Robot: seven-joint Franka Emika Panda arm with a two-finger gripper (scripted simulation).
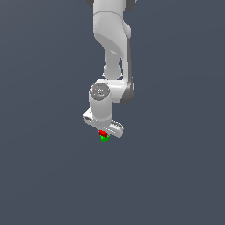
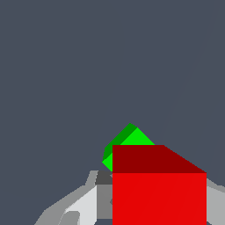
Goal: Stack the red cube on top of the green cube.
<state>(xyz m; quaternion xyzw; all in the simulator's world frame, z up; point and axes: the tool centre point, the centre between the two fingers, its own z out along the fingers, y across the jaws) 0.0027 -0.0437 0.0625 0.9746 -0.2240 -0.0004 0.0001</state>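
There was one red cube (image 1: 103,132) and one green cube (image 1: 104,139), and no more of either kind. In the exterior view the red cube sat directly over the green one, the two so close that no gap showed between them, though whether they actually touched could not be told at that small size. Both lay just under the lower end of the white arm (image 1: 112,52), near the middle of the picture. In the wrist view the red cube (image 2: 159,197) filled the near part of the picture, and the green cube (image 2: 127,140) peeked out from behind it, turned at an angle to it, with only one corner and parts of two faces showing. There was a single gripper (image 1: 103,132), and it was pinching the red cube: pale grey fingers (image 2: 83,204) stood against the cube's sides in the wrist view, one finger plainly seen and the other only a sliver at the picture's edge. The cubes were set against a plain, flat, dark blue-grey surface (image 1: 176,176) that filled both views with no edge, wall or other furnishing showing.
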